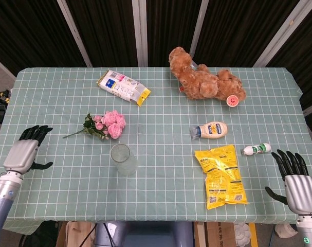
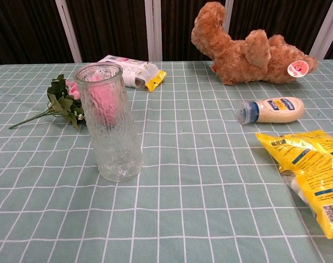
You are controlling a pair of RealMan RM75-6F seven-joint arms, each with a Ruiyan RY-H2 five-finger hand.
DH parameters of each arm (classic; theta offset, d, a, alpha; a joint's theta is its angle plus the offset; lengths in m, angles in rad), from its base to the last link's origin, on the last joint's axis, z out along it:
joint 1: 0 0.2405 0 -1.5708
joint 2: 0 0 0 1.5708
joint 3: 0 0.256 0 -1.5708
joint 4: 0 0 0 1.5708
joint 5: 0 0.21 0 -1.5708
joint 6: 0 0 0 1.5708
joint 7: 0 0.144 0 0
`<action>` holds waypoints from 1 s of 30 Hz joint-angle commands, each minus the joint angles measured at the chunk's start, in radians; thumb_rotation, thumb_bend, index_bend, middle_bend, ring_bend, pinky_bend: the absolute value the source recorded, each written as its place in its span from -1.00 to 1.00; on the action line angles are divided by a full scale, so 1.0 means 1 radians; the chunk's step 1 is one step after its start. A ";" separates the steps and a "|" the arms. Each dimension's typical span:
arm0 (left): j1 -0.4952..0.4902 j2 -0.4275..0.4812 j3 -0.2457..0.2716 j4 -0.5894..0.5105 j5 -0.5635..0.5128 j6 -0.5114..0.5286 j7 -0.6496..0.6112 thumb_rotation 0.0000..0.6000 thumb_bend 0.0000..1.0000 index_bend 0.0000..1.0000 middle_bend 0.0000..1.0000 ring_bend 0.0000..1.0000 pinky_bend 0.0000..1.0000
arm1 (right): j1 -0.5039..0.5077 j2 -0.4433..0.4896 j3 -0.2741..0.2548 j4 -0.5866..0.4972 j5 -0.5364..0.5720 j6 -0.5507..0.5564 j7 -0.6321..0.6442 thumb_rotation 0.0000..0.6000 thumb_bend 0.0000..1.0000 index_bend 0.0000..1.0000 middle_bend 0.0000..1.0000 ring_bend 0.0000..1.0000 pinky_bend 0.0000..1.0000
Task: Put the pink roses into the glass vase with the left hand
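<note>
The pink roses [image 1: 109, 124] lie flat on the green checked tablecloth, left of centre, their stem pointing left. In the chest view the roses [image 2: 65, 101] show partly behind the vase. The glass vase [image 1: 123, 159] stands upright and empty just in front of them, and the chest view shows the vase [image 2: 109, 121] close up. My left hand [image 1: 25, 152] hovers over the table's left edge, open, well to the left of the stem. My right hand [image 1: 297, 182] is open at the front right corner. Neither hand appears in the chest view.
A brown teddy bear [image 1: 204, 81] lies at the back, a white snack packet [image 1: 123, 87] at the back left. A mayonnaise bottle [image 1: 211, 130], a yellow bag [image 1: 220, 176] and a small white bottle [image 1: 257, 150] lie on the right side.
</note>
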 commanded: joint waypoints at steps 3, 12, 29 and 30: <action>-0.146 -0.110 -0.070 0.002 -0.212 -0.062 0.173 1.00 -0.62 -0.76 -0.90 -1.00 -1.00 | 0.002 0.000 -0.001 -0.005 0.008 -0.009 -0.010 1.00 -0.66 -0.77 -0.79 -0.92 -1.00; -0.245 -0.289 -0.086 0.128 -0.336 -0.018 0.292 1.00 -0.62 -0.76 -0.91 -1.00 -1.00 | 0.000 0.000 0.001 -0.005 0.019 -0.012 -0.006 1.00 -0.66 -0.77 -0.79 -0.92 -1.00; -0.359 -0.561 -0.136 0.392 -0.321 0.018 0.253 1.00 -0.63 -0.76 -0.89 -1.00 -1.00 | 0.014 -0.015 0.010 0.009 0.049 -0.042 -0.028 1.00 -0.66 -0.77 -0.79 -0.92 -1.00; -0.363 -0.570 -0.137 0.402 -0.327 0.017 0.259 1.00 -0.63 -0.76 -0.88 -1.00 -1.00 | 0.015 -0.017 0.009 0.010 0.052 -0.045 -0.032 1.00 -0.66 -0.77 -0.79 -0.92 -1.00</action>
